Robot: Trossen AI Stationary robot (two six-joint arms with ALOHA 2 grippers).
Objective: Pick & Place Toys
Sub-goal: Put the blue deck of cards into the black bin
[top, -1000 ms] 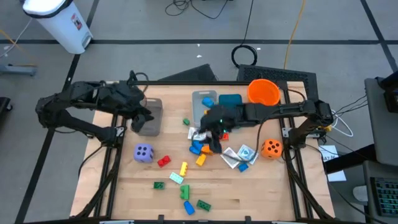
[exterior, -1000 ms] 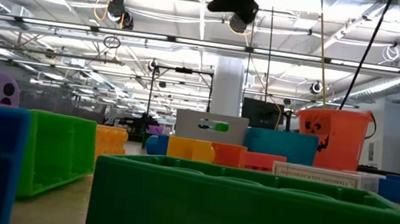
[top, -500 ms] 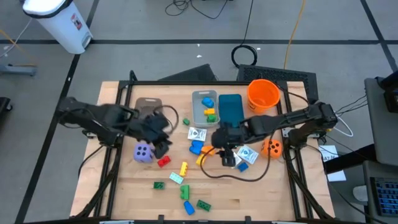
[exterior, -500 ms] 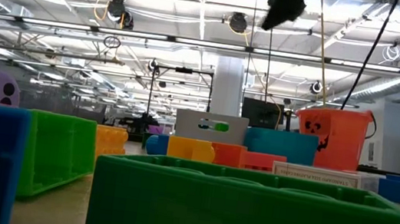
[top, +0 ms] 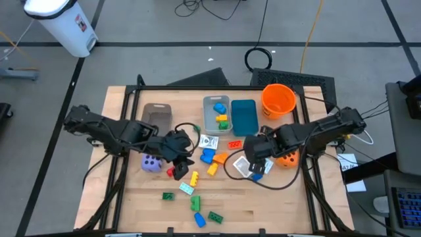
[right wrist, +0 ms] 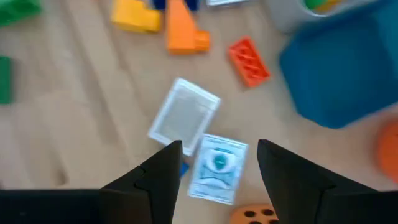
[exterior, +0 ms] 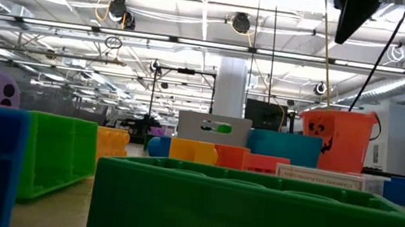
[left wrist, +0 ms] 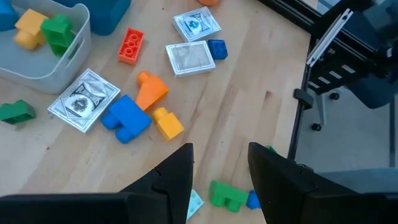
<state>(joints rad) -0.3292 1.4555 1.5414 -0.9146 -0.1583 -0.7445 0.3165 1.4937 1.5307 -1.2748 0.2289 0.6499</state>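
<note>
In the high view the left gripper point(top: 176, 146) covers part of the red brick point(top: 172, 172) and hides its own fingers. The right gripper point(top: 255, 157) covers part of the white packets point(top: 242, 167) beside the orange die point(top: 287, 158). In the right wrist view that die point(right wrist: 249, 214) is cut off, and the teal bin point(right wrist: 339, 68) is blurred.

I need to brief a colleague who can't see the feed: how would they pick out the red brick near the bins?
Start at the teal bin by the orange bucket. On the bare wood just in front of the bin lies the red brick, flat, studs up. It's the only red piece there; nearby are white packets and blue, orange, yellow bricks.
</note>
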